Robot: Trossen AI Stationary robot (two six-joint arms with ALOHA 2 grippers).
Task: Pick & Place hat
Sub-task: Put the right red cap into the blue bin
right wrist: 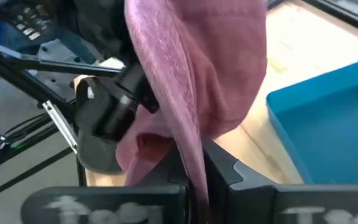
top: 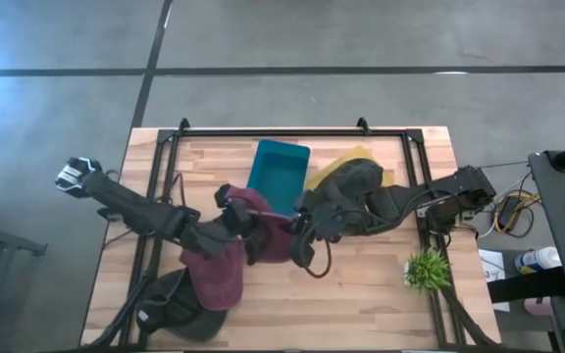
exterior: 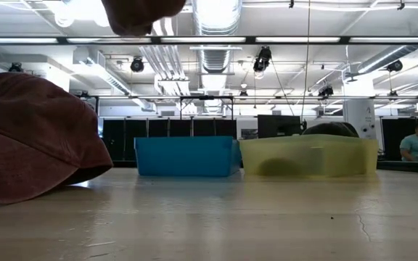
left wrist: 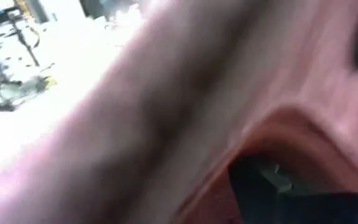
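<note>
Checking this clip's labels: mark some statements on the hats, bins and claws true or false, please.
1. The right claw is shut on a maroon hat. True.
2. The blue bin holds a hat. False: it shows empty; the dark hat lies in the yellow bin.
3. Another maroon hat lies on the table. True.
4. The plant stands by the left arm. False: it stands on the right arm's side.
5. The left claw is shut away from any hat. False: it is open at the held hat.
</note>
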